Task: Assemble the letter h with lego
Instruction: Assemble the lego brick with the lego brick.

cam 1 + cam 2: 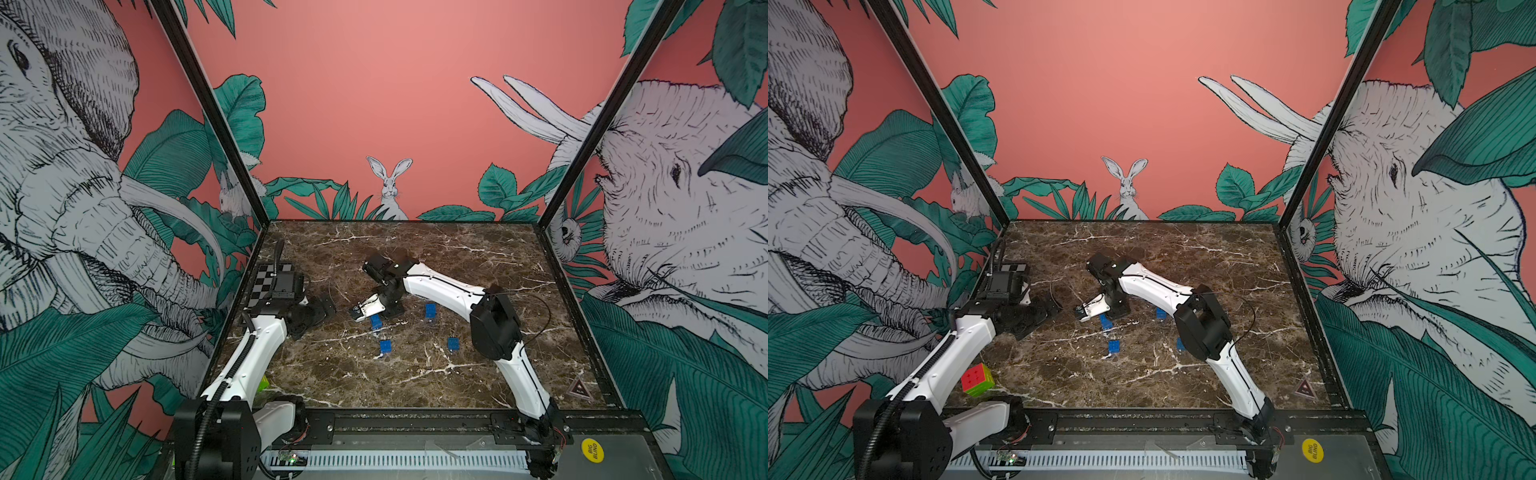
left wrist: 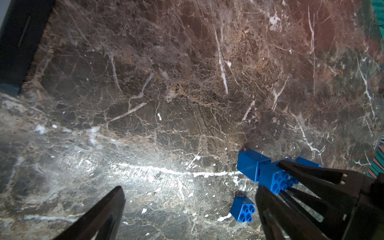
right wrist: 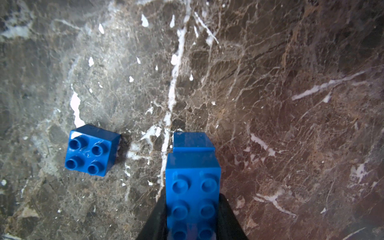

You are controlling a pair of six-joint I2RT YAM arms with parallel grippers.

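Over marble tabletop, right jaws pinch a long blue brick; left jaws stand spread.

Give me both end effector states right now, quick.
Left end effector: open, holding nothing.
Right end effector: closed on a long blue brick.

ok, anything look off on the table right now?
A multicoloured puzzle cube sits at the table's near-left corner beside the left arm, unrelated to the build. The long brick in the right gripper looks slightly offset from the brick under it: a step shows.
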